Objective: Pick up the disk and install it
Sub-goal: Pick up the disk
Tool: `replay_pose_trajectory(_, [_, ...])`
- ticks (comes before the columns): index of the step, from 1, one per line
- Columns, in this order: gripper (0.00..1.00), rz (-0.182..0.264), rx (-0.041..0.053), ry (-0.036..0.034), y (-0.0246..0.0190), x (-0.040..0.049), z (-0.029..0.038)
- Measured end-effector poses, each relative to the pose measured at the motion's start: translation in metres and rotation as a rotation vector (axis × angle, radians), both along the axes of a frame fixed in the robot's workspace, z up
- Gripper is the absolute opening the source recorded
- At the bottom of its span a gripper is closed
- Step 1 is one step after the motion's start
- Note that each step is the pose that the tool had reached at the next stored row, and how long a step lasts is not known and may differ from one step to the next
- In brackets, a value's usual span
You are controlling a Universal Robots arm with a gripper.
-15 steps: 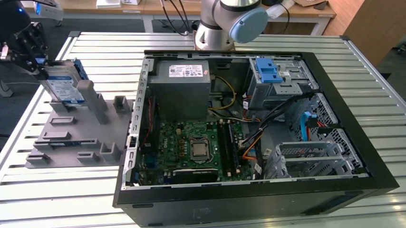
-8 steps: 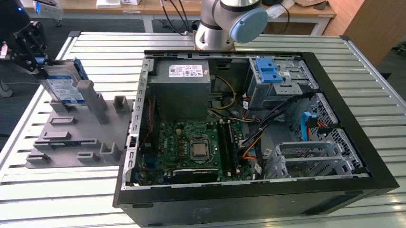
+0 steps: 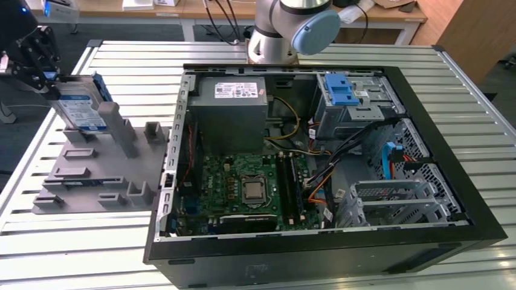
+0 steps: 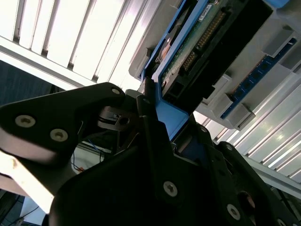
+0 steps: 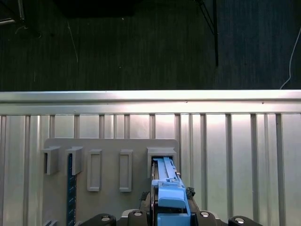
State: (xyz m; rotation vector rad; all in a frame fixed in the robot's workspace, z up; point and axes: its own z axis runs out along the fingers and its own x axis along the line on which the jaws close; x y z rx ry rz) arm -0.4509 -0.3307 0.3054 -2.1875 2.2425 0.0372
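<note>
My gripper [image 3: 50, 77] sits at the upper left of the exterior view, clenched on the top edge of the disk [image 3: 81, 112], which stands upright with its white-and-blue label facing the camera. The disk is over the back row of the grey slotted rack [image 3: 96, 172], just beside one of the rack's tall posts [image 3: 109, 124]. I cannot tell whether its lower edge is seated in a slot or just clear of it. In the second wrist view my black fingers [image 4: 146, 110] press against the blue carrier [image 4: 168, 121] on both sides, and the green circuit board on the disk's [image 4: 188, 52] underside runs away from them. In the first wrist view the carrier [image 5: 167, 188] lines up with one of the rack's [image 5: 110, 150] rectangular slots. The rack lies on the slatted metal table [image 3: 48, 248], at the exterior view's left of the open computer case [image 3: 451, 199]. Inside the case I see the grey power supply box [image 3: 234, 112], the green motherboard [image 3: 241, 181] and the blue-handled drive cage [image 3: 351, 96], all well apart from the disk.
</note>
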Motion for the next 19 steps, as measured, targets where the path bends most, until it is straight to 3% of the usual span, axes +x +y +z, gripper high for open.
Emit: replay_pose_trajectory(19, [0.36,0.000,0.0000,0.0000,0.0000,0.0000,0.0064])
